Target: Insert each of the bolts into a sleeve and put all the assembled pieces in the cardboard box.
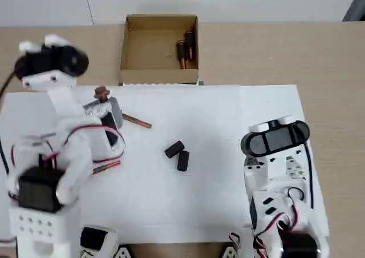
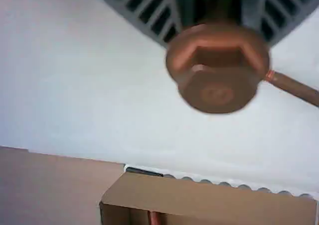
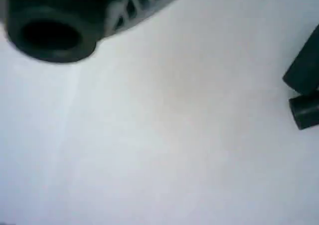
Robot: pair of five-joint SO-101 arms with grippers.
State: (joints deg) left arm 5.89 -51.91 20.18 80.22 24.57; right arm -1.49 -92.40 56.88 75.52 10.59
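Copper-coloured hex-head metal bolt [image 2: 217, 68] is clamped in the left pincer [image 2: 219, 8], head outward. The left wrist view gives the hex face close up w/ grey ribbed jaws behind it. The high view adds the setting: that pincer hangs over the white paper sheet [image 1: 228, 201], near the sheet's far-left corner.

A second copper bolt [image 1: 137, 121] lies flat on the sheet just beside the left pincer. A third copper bolt [image 1: 106, 166] lies closer in, by the left arm [image 1: 63, 155].

Two loose short black cylindrical sleeves [image 1: 174, 149] lie mid-sheet, just beside each other at an angle; in the right wrist view they sit at the frame's edge.

The right wrist view supplies detail on the right pincer [image 3: 94, 16]: closed on a black sleeve w/ open bore [image 3: 50, 33], held above the sheet. The high view shows the right arm [image 1: 276, 172] at the sheet's near-right side, well apart from the loose sleeves.

Brown cardboard box [image 1: 122, 47] stands on the light wooden bench [image 1: 331, 58], touching the sheet's far edge. Assembled pieces [image 1: 185, 49], copper & black, lie along its right wall; exact count can't be told.
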